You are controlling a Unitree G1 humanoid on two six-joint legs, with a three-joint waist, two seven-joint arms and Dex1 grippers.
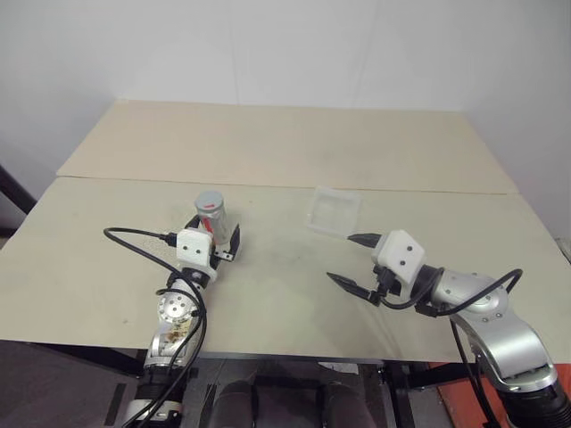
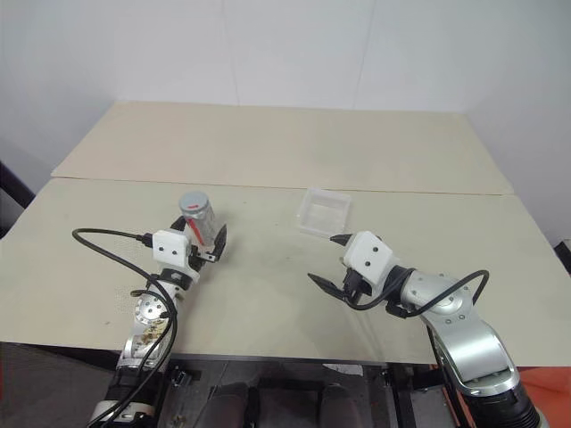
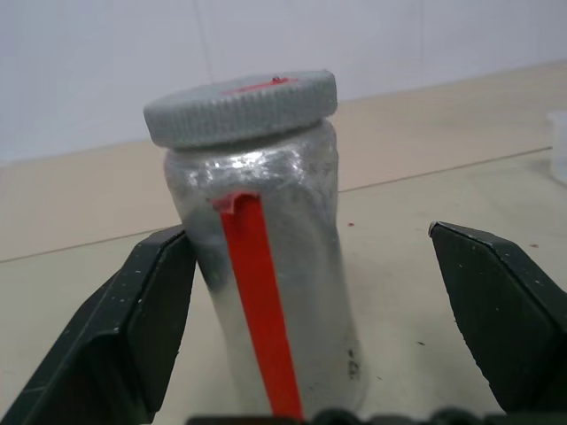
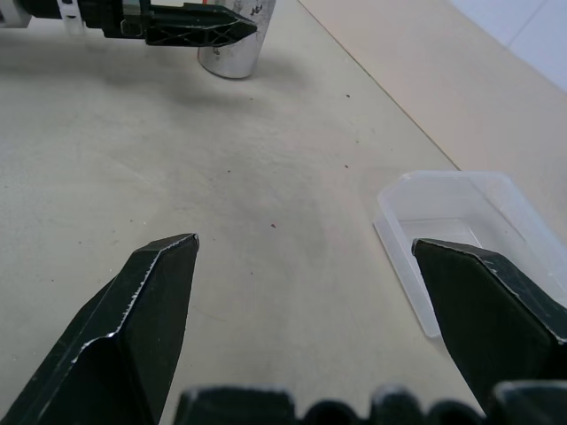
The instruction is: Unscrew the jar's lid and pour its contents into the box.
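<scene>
Both grippers wide around nothing held.

No text, brand, number or sign could be read anywhere. The jar (image 3: 266,266) carried a plain red strip down its side, and its lid (image 3: 241,106) a red mark, neither bearing letters.

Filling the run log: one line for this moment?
left pincer: open around jar | lid: on | right pincer: open, empty | box: empty
</scene>
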